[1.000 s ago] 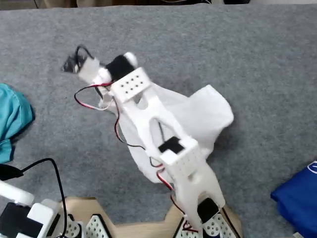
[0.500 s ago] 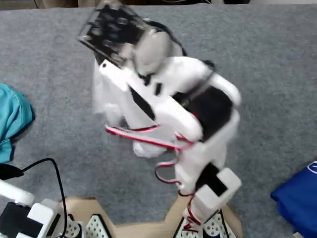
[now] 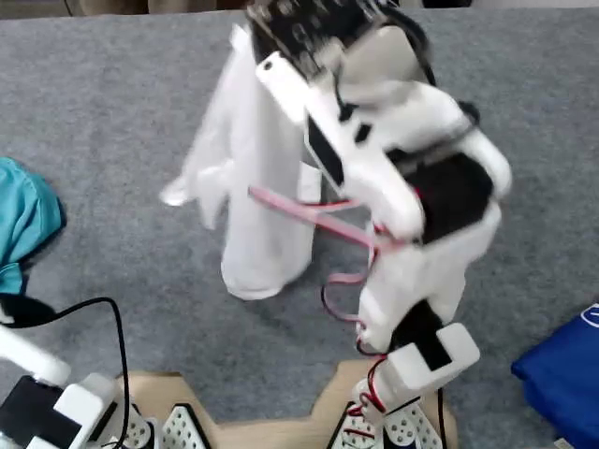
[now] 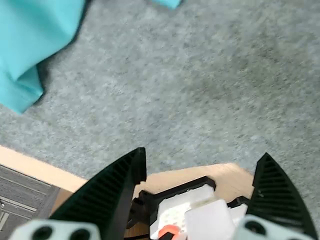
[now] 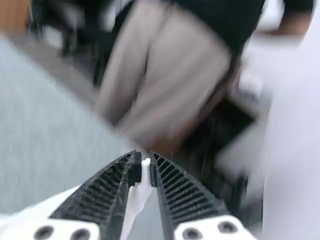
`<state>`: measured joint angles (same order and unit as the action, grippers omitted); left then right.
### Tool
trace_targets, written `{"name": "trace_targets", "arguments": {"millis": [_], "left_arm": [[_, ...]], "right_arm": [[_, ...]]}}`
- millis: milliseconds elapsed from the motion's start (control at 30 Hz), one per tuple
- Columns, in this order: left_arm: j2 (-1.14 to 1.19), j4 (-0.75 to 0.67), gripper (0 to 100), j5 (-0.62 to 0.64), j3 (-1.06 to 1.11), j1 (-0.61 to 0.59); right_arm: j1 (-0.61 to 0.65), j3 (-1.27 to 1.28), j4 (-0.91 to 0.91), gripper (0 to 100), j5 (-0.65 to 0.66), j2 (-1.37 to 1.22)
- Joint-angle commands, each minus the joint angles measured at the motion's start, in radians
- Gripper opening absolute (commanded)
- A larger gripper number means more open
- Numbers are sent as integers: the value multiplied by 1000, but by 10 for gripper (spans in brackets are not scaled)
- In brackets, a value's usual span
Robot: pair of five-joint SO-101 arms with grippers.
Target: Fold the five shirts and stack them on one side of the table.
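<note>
A white shirt (image 3: 255,196) hangs in the air over the middle of the grey table, its lower hem near the cloth. My right gripper (image 5: 143,172) is shut on a pinch of the white shirt (image 5: 139,192), raised high at the back of the table (image 3: 257,42). A teal shirt (image 3: 26,224) lies crumpled at the table's left edge, also seen as the teal shirt (image 4: 35,45) beyond my left gripper (image 4: 200,170), which stands open and empty near the front edge. A folded blue shirt (image 3: 562,369) sits at the right front.
The grey table cover (image 3: 112,112) stretches around the hanging shirt. The wooden arm base (image 3: 243,421) and a black cable (image 3: 103,318) lie along the front edge. The right arm's white body (image 3: 412,206) rises tall at centre right.
The right arm has swung up from low over the table and lifted the white shirt off the cloth, carrying it toward the back. The left arm has moved slightly.
</note>
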<state>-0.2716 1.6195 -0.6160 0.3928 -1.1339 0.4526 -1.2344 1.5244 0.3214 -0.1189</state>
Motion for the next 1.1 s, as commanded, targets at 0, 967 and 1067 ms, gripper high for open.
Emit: {"name": "trace_targets", "arguments": {"millis": [0, 967, 1067], "left_arm": [[-12, 5, 345, 63, 0, 97], [-12, 101, 345, 250, -9, 1039], [-12, 101, 345, 245, -9, 1034]], "right_arm": [[-139, 116, 133, 6, 26, 35], [-1167, 1356, -413, 127, 499, 47], [-1104, 1354, -338, 258, 503, 99]]}}
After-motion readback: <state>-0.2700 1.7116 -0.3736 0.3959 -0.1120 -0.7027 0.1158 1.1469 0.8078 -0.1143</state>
